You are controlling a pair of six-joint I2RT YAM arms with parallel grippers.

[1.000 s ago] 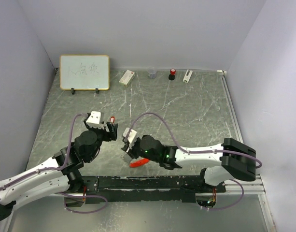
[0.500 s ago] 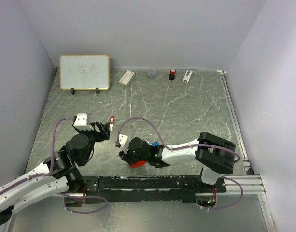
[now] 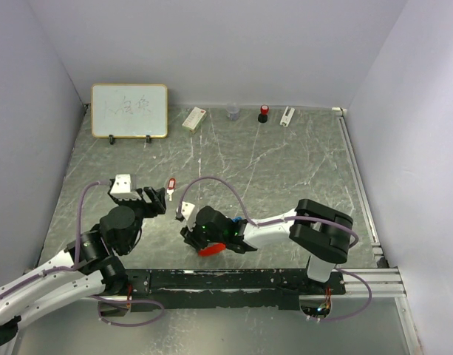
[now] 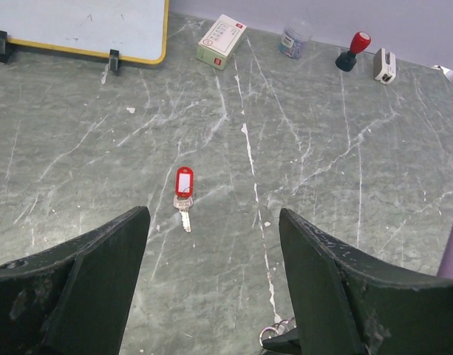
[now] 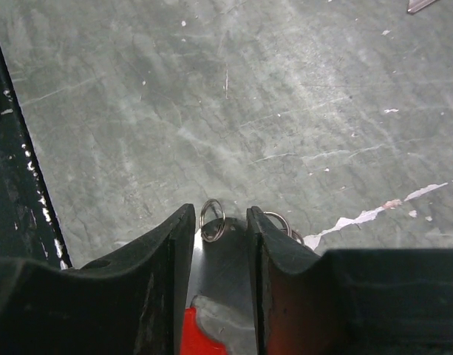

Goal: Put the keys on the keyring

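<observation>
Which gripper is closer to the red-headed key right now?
Left. The left gripper sits open just short of the red-headed key; the right gripper is farther off, over the keyring.

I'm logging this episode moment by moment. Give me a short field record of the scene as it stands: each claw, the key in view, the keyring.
left claw: wide open, empty, over the table
red key: lying flat on the table ahead of the left claw, untouched, not on the ring
right claw: fingers narrowly apart, straddling one metal ring; grip unclear
keyring: on the table under the right claw, red fob showing at the near side
</observation>
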